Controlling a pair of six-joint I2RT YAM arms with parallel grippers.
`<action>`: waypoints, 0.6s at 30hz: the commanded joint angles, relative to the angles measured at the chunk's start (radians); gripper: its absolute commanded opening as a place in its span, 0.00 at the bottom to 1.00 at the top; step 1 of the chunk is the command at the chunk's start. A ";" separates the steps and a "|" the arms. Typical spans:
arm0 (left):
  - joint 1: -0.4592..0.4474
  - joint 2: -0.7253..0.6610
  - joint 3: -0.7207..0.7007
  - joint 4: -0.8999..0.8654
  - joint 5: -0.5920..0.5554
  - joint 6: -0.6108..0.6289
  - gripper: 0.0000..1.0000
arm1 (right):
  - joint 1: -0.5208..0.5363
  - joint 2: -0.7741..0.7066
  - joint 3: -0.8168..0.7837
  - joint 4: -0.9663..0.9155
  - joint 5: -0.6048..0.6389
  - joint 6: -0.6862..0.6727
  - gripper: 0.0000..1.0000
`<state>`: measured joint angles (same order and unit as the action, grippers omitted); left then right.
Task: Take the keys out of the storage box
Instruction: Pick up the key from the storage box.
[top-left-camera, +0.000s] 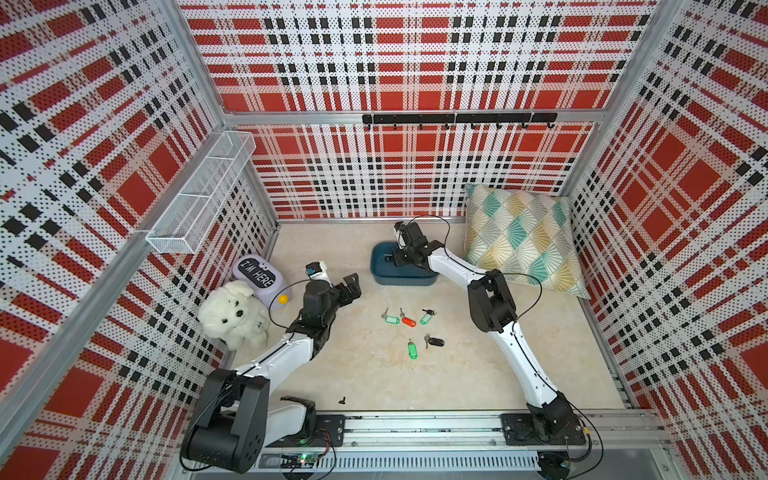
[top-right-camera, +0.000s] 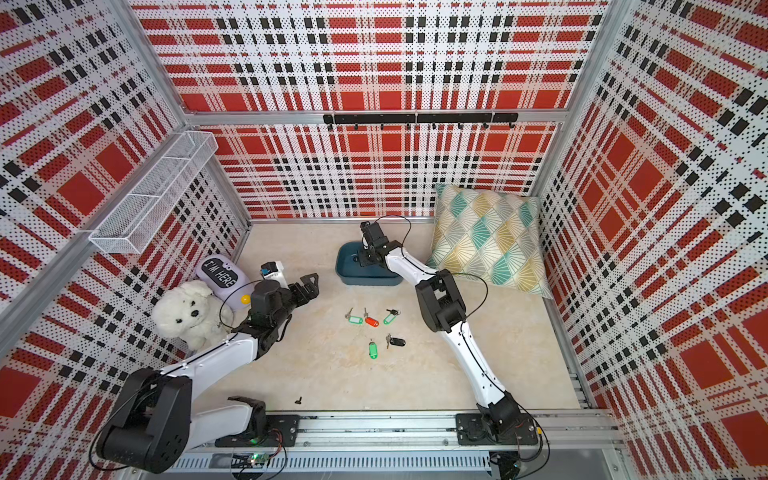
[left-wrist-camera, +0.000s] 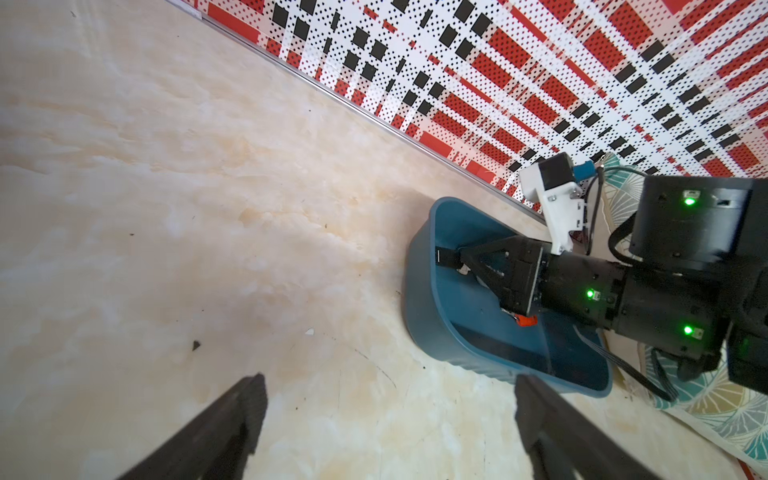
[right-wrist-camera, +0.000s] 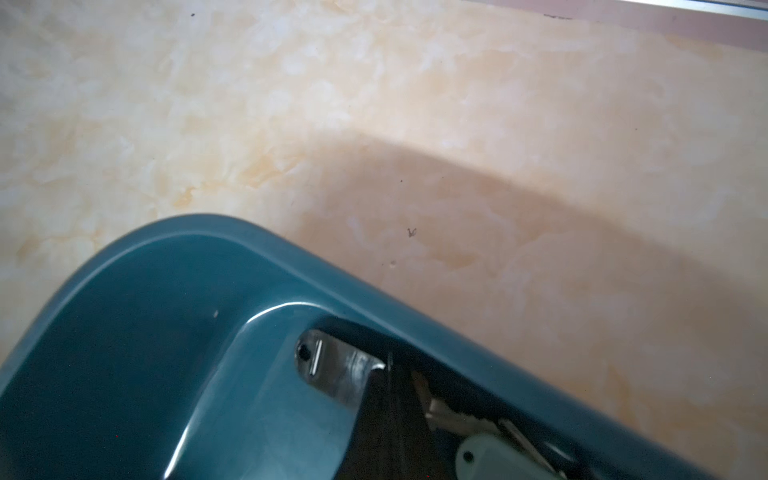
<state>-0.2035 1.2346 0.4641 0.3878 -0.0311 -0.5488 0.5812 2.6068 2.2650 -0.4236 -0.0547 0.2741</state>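
Note:
The teal storage box (top-left-camera: 382, 275) (top-right-camera: 347, 271) sits near the back wall. My right gripper (top-left-camera: 390, 259) (right-wrist-camera: 388, 374) reaches down into it, shut on a silver key (right-wrist-camera: 332, 365) whose head sticks out past the fingertips. A pale grey tag (right-wrist-camera: 490, 459) lies beside the fingers, and a red tag (left-wrist-camera: 527, 321) shows deeper in the box (left-wrist-camera: 419, 299). Several keys lie out on the table: green (top-left-camera: 392, 319), red (top-left-camera: 408, 321), green (top-left-camera: 426, 318), black (top-left-camera: 435, 342) and green (top-left-camera: 412, 350). My left gripper (top-left-camera: 351, 286) (left-wrist-camera: 386, 390) hovers open and empty to the left of the box.
A patterned pillow (top-left-camera: 519, 237) leans in the back right corner, close to the box. A white plush dog (top-left-camera: 232, 316) and a lilac "I'M HERE" device (top-left-camera: 257, 272) stand at the left wall. A wire basket (top-left-camera: 199, 195) and a hook rail (top-left-camera: 457, 118) hang on the walls.

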 joint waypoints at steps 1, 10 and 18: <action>0.001 -0.018 -0.010 0.002 -0.006 0.015 0.99 | -0.001 -0.123 -0.041 0.042 -0.033 -0.001 0.00; 0.003 -0.021 -0.013 0.003 -0.004 0.015 0.99 | 0.005 -0.272 -0.150 0.053 -0.052 -0.003 0.00; 0.000 -0.016 -0.014 0.004 -0.001 0.009 0.99 | 0.008 -0.427 -0.299 0.092 -0.100 0.000 0.00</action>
<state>-0.2035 1.2346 0.4599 0.3870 -0.0311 -0.5491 0.5823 2.2543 2.0079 -0.3676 -0.1196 0.2741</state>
